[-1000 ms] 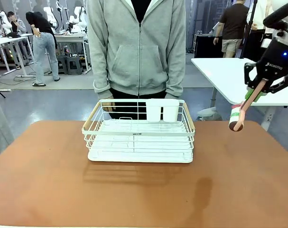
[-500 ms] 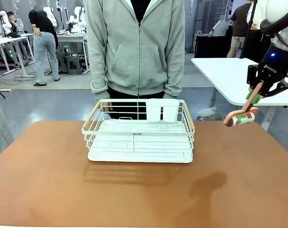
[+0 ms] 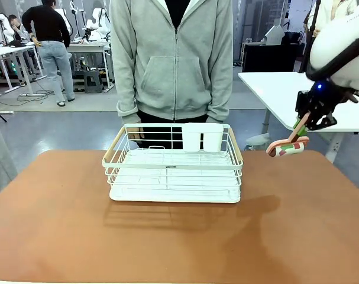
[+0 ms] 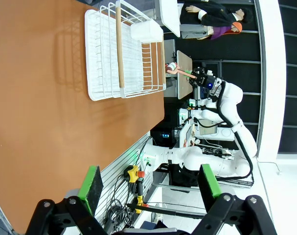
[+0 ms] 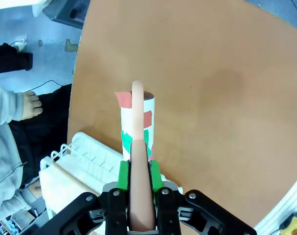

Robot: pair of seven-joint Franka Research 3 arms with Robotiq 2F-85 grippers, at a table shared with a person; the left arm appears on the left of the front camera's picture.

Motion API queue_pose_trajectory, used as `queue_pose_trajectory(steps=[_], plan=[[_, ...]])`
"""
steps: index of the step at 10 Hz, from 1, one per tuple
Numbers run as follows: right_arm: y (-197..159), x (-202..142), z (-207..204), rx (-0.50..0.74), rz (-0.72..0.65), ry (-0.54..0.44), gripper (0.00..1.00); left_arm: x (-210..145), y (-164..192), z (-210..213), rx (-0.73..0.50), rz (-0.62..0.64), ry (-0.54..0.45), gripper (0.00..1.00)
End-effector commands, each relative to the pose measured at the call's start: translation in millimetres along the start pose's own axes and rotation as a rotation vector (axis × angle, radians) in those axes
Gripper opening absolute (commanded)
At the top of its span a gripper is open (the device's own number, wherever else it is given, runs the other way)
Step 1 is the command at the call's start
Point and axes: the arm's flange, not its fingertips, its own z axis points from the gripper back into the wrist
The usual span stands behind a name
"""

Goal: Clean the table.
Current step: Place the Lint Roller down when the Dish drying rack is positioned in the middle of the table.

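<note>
1. Right gripper (image 3: 300, 125) of mine hung in the air over the table's (image 3: 297, 231) far right part, closed tight on the handle (image 5: 138, 161) of a lint roller (image 3: 287, 148). From my wrist I saw both green pads (image 5: 123, 174) pressed flat against the pinkish handle, with no gap showing.

2. My left gripper (image 4: 148, 183) was up and back from the table, spread wide with nothing between its pads.

3. The roller head (image 5: 137, 128), white with red and green patches, stuck out beyond my fingers and lay nearly level in the front view, well above the table and not touching it.

4. The table lay wide and bare in front of me, apart from a white wire rack (image 3: 173, 165) standing near its far edge, just before the person (image 3: 173, 59).

5. I judged the roller light and its handle stiff, so a hold low on the handle seemed right: it left the head free to turn.

6. The handle looked smooth, so I thought it could twist in my pads once the head pressed down.

7. The head's sticky paper would likely drag on the matte top, so I judged gentle, even pressure best.

8. The table itself looked heavy, hard and flat; it needed no holding, only rolling over, and the light rack might slide if I bumped it.
</note>
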Motion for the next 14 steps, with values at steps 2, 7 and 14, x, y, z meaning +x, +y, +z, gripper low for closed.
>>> queue_pose_trajectory(steps=[2,7,14], plan=[[-14.3,0.1,-40.3,0.060,-0.067,-0.022,0.21,-2.7,-1.5,2.2,-0.006,-0.002,0.002,1.00],[-26.4,3.8,-83.8,0.095,-0.128,-0.035,0.21,-2.7,-1.5,2.2,-0.006,-0.002,0.002,1.00],[-42.1,6.6,-99.4,0.067,-0.152,-0.016,0.21,-2.7,-1.5,2.2,-0.006,-0.002,0.002,1.00]])
